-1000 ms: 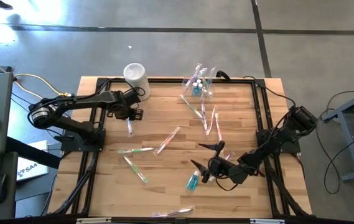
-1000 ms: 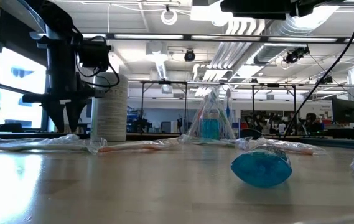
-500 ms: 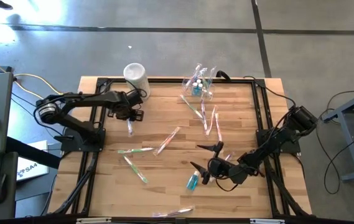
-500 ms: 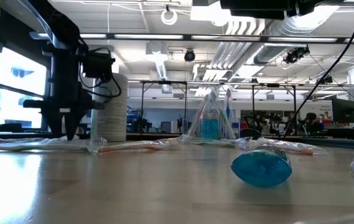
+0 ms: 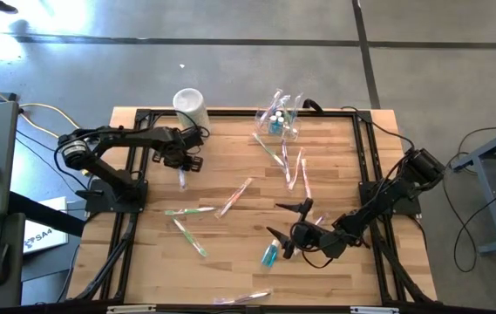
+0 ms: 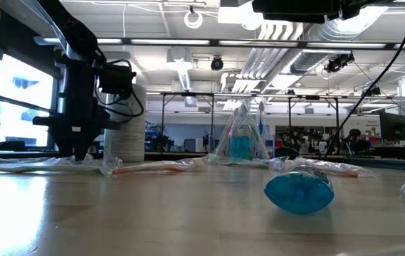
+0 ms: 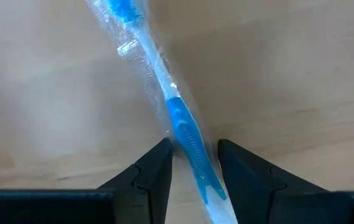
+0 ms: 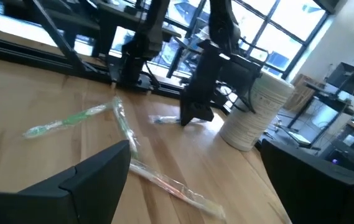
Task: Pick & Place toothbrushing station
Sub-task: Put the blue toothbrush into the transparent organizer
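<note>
blue wrapped toothbrush [image 7: 186,134] sits between the left gripper [image 7: 192,165] fingers, narrowly parted around it; right gripper [image 5: 293,228] rests wide open, holding nothing.

Pale wood-plank table [image 5: 230,262] with a smooth, faintly glossy finish; blue plastic toothbrush [image 7: 186,134] in a crinkled clear glossy wrapper between the matt black fingers [image 7: 155,174] of the left claw [image 7: 192,171]; whitish translucent ribbed plastic container [image 5: 191,109] beside that claw.

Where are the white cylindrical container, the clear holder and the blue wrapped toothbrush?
white cylindrical container [image 5: 190,108], high view, its side wall.
clear holder [image 5: 290,133], high view, its clear wall.
blue wrapped toothbrush [image 7: 183,127], left wrist view, mid-handle.
</note>
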{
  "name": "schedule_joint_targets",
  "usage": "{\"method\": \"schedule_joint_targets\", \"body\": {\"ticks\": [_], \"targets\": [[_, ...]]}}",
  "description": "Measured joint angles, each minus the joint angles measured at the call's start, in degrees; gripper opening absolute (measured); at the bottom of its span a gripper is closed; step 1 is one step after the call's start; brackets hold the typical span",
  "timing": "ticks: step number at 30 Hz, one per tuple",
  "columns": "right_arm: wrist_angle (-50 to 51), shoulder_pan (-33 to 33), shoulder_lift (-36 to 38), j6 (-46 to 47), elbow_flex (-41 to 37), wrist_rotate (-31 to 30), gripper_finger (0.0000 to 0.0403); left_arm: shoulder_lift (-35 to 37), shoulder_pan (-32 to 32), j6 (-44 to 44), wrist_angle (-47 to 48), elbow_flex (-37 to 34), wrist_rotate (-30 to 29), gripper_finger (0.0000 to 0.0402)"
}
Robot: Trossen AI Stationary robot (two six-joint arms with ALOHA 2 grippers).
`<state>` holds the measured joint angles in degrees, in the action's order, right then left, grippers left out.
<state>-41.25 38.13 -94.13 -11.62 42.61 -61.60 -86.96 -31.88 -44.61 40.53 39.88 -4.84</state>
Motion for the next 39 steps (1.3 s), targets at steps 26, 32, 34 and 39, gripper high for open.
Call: {"method": "schedule_joint_targets", "body": {"ticks": [26, 32, 34, 39], "targets": [[-1.6, 0.0, 0.0, 0.0, 0.0, 15.7, 0.0353, 7.3, 15.0, 20.1, -6.7, 7.1, -2.9, 0.0001], [-4.3, 0.0, 0.0, 0.0, 0.0, 14.6, 0.0353, 12.7, 24.4, 24.4, -15.6, 10.9, -4.3, 0.0], [-5.5, 0.0, 0.0, 0.0, 0.0, 12.7, 0.0353, 14.3, 28.0, 27.6, -21.6, 11.0, -2.9, 0.0], [-8.5, 0.0, 0.0, 2.9, 0.0, 9.0, 0.0353, 15.6, 37.9, 35.6, -36.8, 10.9, -0.7, 0.0]]}}
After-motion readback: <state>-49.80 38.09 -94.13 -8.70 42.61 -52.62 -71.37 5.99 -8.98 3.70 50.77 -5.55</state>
